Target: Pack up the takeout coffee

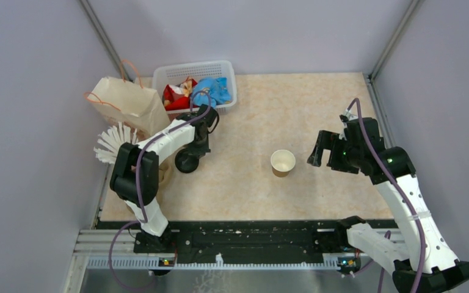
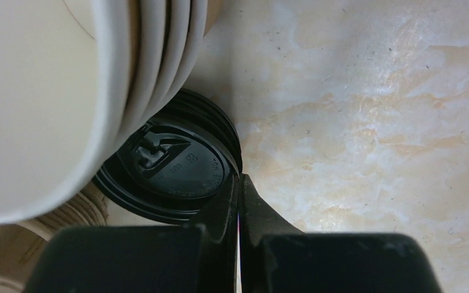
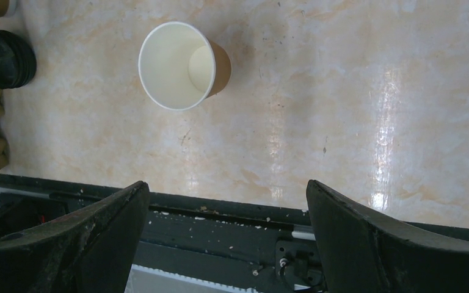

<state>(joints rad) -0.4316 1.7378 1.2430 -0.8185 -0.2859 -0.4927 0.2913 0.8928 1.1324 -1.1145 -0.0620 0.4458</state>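
At the far left corner of the table (image 1: 293, 104) a tan paper bag (image 1: 125, 104) with cord handles is seen, a white latticed plastic basket (image 1: 195, 66) beside it. Near the left edge, nested white-lined cups (image 2: 36, 91) are crowded against round black plastic lids (image 2: 171, 165), whose embossed writing cannot be read. The fingers of the left gripper (image 2: 239, 180) are pressed together at the top lid's rim. The brown paper cup (image 1: 283, 163), white inside, is stood open near the middle. The fingers of the right gripper (image 3: 226, 189) are spread wide near its right.
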